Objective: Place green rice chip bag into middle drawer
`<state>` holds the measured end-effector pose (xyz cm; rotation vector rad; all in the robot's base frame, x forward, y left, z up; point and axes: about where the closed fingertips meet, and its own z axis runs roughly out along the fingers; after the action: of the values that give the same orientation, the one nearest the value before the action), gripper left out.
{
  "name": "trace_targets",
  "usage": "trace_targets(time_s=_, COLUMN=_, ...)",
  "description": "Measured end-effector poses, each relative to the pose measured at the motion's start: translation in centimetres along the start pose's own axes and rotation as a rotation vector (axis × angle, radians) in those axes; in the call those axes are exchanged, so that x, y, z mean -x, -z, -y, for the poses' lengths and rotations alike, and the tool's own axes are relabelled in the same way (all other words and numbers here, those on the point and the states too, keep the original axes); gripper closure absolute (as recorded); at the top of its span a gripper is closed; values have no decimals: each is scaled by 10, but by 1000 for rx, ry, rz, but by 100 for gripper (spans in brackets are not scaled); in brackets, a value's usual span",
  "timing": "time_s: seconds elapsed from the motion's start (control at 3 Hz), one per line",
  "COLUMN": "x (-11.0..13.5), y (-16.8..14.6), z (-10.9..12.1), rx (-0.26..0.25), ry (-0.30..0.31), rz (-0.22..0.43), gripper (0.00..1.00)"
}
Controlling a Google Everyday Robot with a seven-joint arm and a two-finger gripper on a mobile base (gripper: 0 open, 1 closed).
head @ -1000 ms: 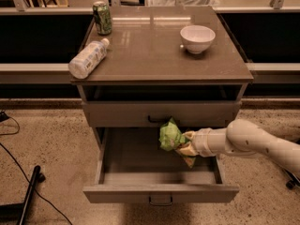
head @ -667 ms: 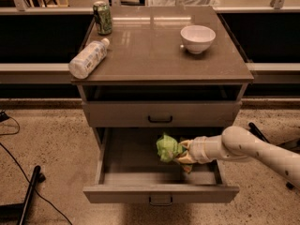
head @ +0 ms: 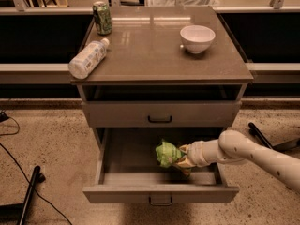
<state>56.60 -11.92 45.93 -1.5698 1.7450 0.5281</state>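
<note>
**Bag lowered into the open drawer**

The gripper [head: 183,159] is inside the pulled-out middle drawer [head: 136,191], right of centre, its jaws opening at the right end of the green rice chip bag [head: 167,153]. Over the last second the bag has sunk from the level of the drawer's opening to low in the cavity. It now looks close to the drawer floor, so I judge that letting go is the step under way. The bag's long axis runs roughly left-right, in line with the arm, and its crumpled free end points left. Above, the worktop [head: 154,55] carries a can [head: 102,18], a bottle [head: 87,59] and a bowl [head: 197,38], well apart from the arm.
</note>
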Motion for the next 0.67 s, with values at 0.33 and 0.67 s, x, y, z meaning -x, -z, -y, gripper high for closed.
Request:
trace_targets(time_s=0.33, x=0, y=0, z=0, rx=0, ry=0, rz=0, gripper=38)
trace_targets(time_s=0.67, x=0, y=0, z=0, rx=0, ry=0, rz=0, gripper=15)
